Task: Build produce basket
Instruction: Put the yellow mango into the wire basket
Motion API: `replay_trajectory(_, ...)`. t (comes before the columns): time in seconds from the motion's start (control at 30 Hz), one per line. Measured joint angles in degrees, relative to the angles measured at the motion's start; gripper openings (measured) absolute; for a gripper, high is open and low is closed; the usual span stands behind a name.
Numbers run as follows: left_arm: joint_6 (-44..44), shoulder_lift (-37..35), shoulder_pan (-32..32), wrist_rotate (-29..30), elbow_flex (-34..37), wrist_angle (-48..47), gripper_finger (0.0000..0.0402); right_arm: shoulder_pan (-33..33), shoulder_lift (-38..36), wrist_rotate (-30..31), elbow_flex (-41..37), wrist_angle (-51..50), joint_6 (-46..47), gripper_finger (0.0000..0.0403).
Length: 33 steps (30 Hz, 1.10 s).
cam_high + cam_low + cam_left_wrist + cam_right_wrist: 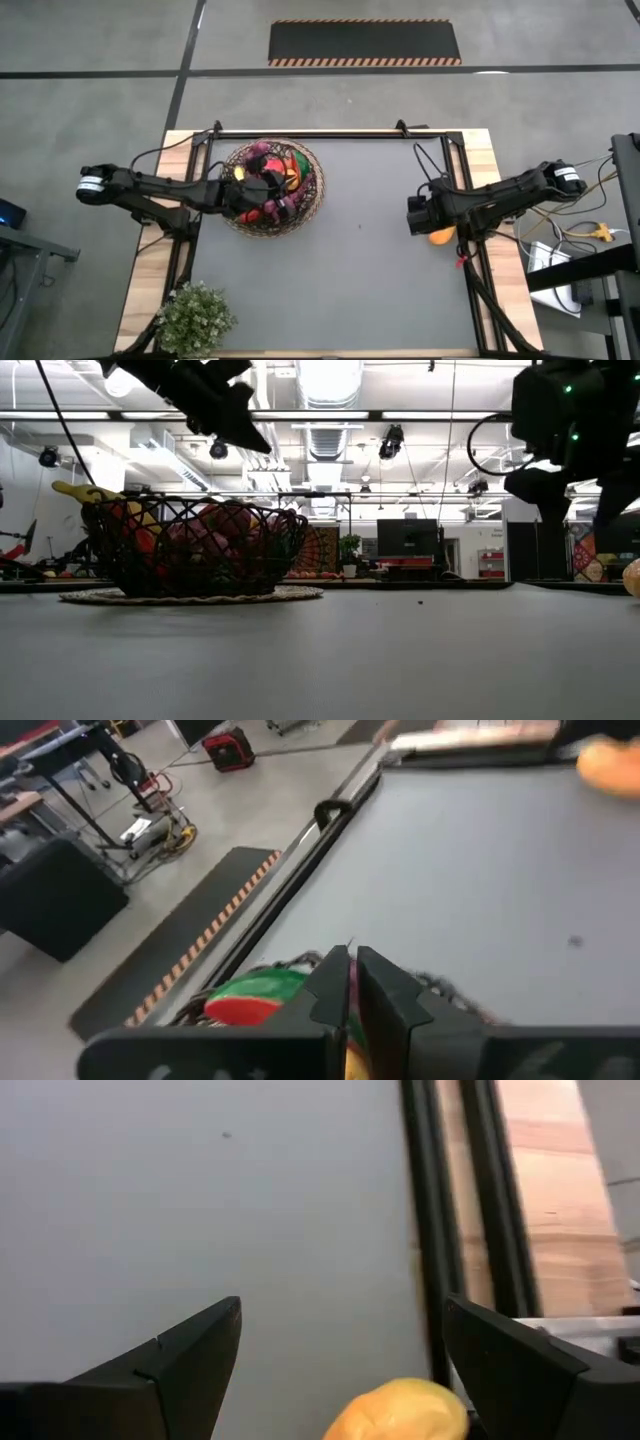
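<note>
Wicker basket (272,187) under pinched-together left claw (283,207); right claw (340,1345) spread above orange fruit (400,1409).

- My left pincer (283,203) hangs over the basket (312,170) at the bench's (360,270) far left, fruit (262,152) inside.
- My right pincer (340,1350) hangs over a lone fruit (439,237) at the right edge.
- A potted plant (195,317) sits at the near left corner.

No text, label, brand, number or sign can be read anywhere.

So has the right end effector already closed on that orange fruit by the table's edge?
No: in the right wrist view the right end effector stands wide open, with the orange fruit lying loose below its fingers.
</note>
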<state>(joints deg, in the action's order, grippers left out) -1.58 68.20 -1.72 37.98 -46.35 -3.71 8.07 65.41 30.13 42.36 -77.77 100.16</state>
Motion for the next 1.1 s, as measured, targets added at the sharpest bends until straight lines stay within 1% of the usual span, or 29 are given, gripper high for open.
replay_trajectory(0.2, 1.31, 0.00, -1.92, -0.09, 0.02, 5.24, 0.0006, 2.91, 2.57, 1.02, 0.30, 0.06, 1.70, 0.0327)
replay_trajectory(0.33, 1.24, 0.00, -3.30, -0.15, 0.02, 8.91, 0.0006, 2.96, 6.23, -0.32, 0.40, 0.90, 0.31, 0.0327)
replay_trajectory(0.5, 1.24, 0.00, -4.01, -0.19, 0.02, 14.69, 0.0006, 2.93, 9.73, -0.13, 0.60, 8.79, -7.38, 0.0327)
replay_trajectory(0.63, 1.20, 0.00, -4.10, -0.18, -0.39, 17.72, 0.0006, 2.91, 11.46, -0.64, 2.51, 5.08, -9.26, 0.0327)
replay_trajectory(0.8, -0.13, 0.00, -4.08, -0.21, -0.34, 21.56, 0.0006, 2.39, 11.95, -3.32, 4.15, -1.31, -9.27, 0.0324)
replay_trajectory(0.87, -0.63, 0.00, -4.08, -0.20, -0.22, 22.99, 0.0006, 1.83, 12.00, -3.53, 4.25, -3.00, -9.30, 0.0314)
replay_trajectory(0.93, -0.74, 0.00, -4.08, -0.20, -0.36, 22.96, 0.0006, 0.82, 12.00, -3.54, 4.25, -3.89, -9.84, 0.0293)
replay_trajectory(1.1, -0.86, 0.00, -4.06, -0.21, -0.49, 24.31, 0.0006, -1.94, 12.04, -3.36, 4.21, -4.36, -12.21, 0.0212)
